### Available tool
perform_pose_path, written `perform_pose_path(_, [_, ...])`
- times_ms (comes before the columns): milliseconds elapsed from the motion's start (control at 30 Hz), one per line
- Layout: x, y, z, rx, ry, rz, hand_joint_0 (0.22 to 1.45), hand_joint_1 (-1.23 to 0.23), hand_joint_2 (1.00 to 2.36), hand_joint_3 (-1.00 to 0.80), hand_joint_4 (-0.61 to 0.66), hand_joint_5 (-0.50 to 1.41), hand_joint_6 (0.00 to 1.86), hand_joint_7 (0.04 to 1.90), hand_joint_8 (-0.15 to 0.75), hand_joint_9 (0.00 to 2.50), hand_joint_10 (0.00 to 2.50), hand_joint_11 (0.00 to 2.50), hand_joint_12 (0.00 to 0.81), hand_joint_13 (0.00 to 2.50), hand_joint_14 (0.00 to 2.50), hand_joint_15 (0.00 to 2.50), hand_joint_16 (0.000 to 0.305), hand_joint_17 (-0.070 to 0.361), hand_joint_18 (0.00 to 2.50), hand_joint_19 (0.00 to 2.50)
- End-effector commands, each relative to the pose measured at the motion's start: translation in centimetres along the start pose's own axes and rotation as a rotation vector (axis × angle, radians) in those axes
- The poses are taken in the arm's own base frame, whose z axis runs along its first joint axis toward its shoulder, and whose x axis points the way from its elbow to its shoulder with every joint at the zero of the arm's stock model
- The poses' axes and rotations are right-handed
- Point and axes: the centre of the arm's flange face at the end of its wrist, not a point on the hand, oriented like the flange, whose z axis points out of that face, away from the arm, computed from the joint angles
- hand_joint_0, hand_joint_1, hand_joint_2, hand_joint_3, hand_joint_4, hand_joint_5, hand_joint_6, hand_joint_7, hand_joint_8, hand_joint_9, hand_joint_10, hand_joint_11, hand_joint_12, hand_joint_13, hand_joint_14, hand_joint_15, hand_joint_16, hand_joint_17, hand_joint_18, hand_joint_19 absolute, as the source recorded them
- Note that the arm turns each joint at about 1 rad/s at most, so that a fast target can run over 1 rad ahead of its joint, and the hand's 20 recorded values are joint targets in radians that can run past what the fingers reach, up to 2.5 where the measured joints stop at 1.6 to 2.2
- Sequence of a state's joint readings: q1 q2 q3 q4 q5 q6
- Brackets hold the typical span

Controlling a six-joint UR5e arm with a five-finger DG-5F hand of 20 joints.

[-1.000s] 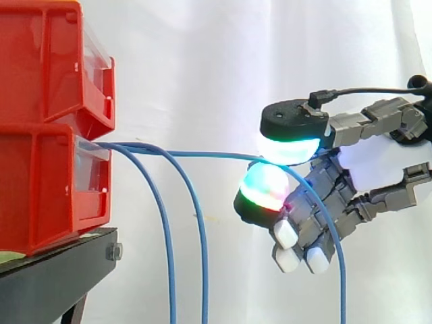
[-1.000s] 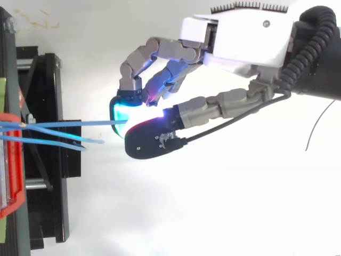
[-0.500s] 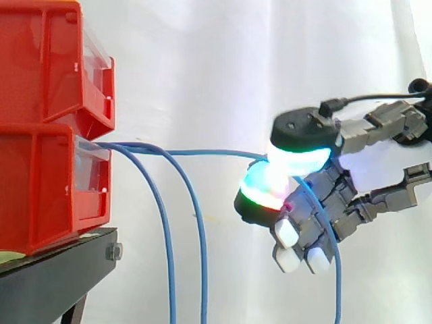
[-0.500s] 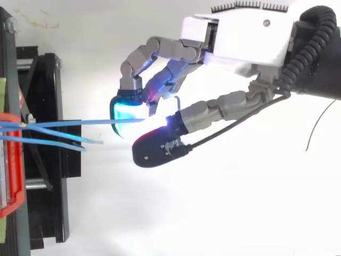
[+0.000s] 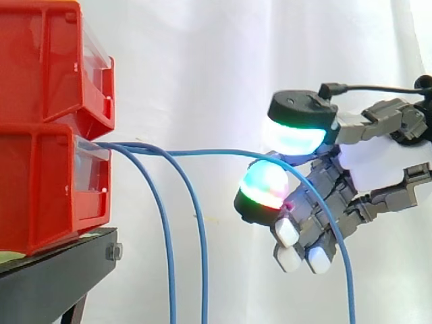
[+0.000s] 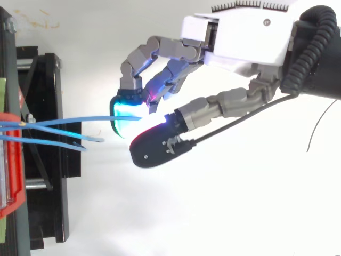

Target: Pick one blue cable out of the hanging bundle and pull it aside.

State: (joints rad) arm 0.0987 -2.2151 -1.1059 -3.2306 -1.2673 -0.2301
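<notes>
Three blue cables come out of the lower red bin (image 5: 47, 189). Two of them (image 5: 164, 229) hang straight down beside it. The third blue cable (image 5: 216, 153) runs level to the right and passes between the thumb pad (image 5: 297, 135) and a glowing finger pad (image 5: 264, 187) of my hand (image 5: 378, 169). Past the pads it drops in an arc across the curled fingers. In the top view the same cable (image 6: 80, 120) bows slightly and ends between the cyan pad (image 6: 123, 113) and the thumb (image 6: 160, 146). My hand (image 6: 240, 37) is loosely around this cable.
A second red bin (image 5: 40, 67) is stacked on the lower one, both on a black stand (image 5: 54, 283) at the left. A white curtain hangs behind. Open room lies to the right of the hanging cables and below my hand.
The thumb pressed down onto the finger pad half a second ago and has since risen a little. The pulled cable now bows slightly, and its hanging end has swung right.
</notes>
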Motion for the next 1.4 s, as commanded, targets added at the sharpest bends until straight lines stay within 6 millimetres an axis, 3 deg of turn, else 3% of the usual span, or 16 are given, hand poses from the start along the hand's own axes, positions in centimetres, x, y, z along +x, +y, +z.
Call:
perform_pose_path(0, [0.07, 0.02, -0.01, 0.000, 0.001, 0.000, 0.47, -0.46, 1.00, -0.50, 0.01, -0.14, 0.91, 0.89, 0.276, 0.90, 0.02, 0.66, 0.358, 0.74, 0.02, 0.61, 0.048, 0.108, 0.61, 0.75])
perform_pose_path(100, [0.07, 0.02, -0.01, 0.000, 0.001, 0.000, 0.54, -0.44, 1.00, -0.48, -0.01, -0.14, 0.91, 0.93, 0.255, 0.89, 0.02, 0.67, 0.336, 0.73, 0.02, 0.62, 0.043, 0.097, 0.58, 0.77])
perform_pose_path(200, [0.07, 0.02, -0.01, 0.000, 0.001, 0.000, 0.55, -0.55, 1.01, -0.30, -0.01, -0.14, 0.91, 0.93, 0.256, 0.90, 0.02, 0.69, 0.335, 0.74, 0.02, 0.64, 0.042, 0.095, 0.58, 0.78])
perform_pose_path(400, [0.07, 0.02, -0.01, 0.000, 0.001, 0.000, 0.57, -0.75, 1.02, -0.17, 0.01, -0.15, 0.92, 0.92, 0.254, 0.88, 0.02, 0.71, 0.335, 0.74, 0.02, 0.64, 0.042, 0.095, 0.59, 0.76])
perform_pose_path(533, [0.07, 0.02, -0.01, 0.000, 0.001, 0.000, 0.62, -0.83, 1.02, -0.26, -0.02, -0.15, 0.93, 0.91, 0.240, 0.85, 0.02, 0.71, 0.333, 0.73, 0.02, 0.63, 0.042, 0.093, 0.59, 0.73])
perform_pose_path(833, [0.08, 0.02, -0.01, -0.001, 0.002, 0.000, 0.67, -0.86, 1.00, -0.50, -0.04, -0.16, 0.93, 0.86, 0.230, 0.83, 0.02, 0.71, 0.325, 0.73, 0.02, 0.62, 0.041, 0.092, 0.60, 0.71])
perform_pose_path(967, [0.08, 0.02, -0.01, -0.001, 0.002, 0.000, 0.63, -0.83, 1.00, -0.50, 0.00, -0.16, 0.93, 0.86, 0.226, 0.83, 0.02, 0.71, 0.324, 0.73, 0.02, 0.62, 0.041, 0.092, 0.61, 0.71])
perform_pose_path(1000, [0.08, 0.02, -0.01, -0.001, 0.002, 0.000, 0.58, -0.80, 1.00, -0.50, 0.01, -0.15, 0.92, 0.86, 0.229, 0.84, 0.02, 0.71, 0.327, 0.73, 0.02, 0.63, 0.041, 0.093, 0.61, 0.73])
perform_pose_path(1067, [0.08, 0.02, -0.01, -0.001, 0.002, 0.000, 0.51, -0.73, 1.00, -0.50, 0.03, -0.15, 0.92, 0.86, 0.252, 0.86, 0.02, 0.71, 0.343, 0.74, 0.02, 0.63, 0.045, 0.101, 0.63, 0.73])
perform_pose_path(1133, [0.08, 0.02, -0.01, -0.001, 0.002, 0.000, 0.45, -0.56, 1.00, -0.50, 0.03, -0.14, 0.92, 0.86, 0.280, 0.90, 0.02, 0.70, 0.371, 0.77, 0.02, 0.63, 0.051, 0.115, 0.66, 0.75])
perform_pose_path(1233, [0.08, 0.02, -0.01, -0.001, 0.002, 0.000, 0.45, -0.42, 1.00, -0.50, 0.02, -0.14, 0.91, 0.88, 0.289, 0.92, 0.02, 0.70, 0.374, 0.78, 0.02, 0.64, 0.052, 0.117, 0.65, 0.77])
perform_pose_path(1367, [0.08, 0.02, -0.01, -0.001, 0.002, 0.000, 0.52, -0.39, 1.00, -0.50, -0.01, -0.14, 0.91, 0.92, 0.266, 0.92, 0.02, 0.70, 0.345, 0.76, 0.02, 0.66, 0.046, 0.103, 0.60, 0.81])
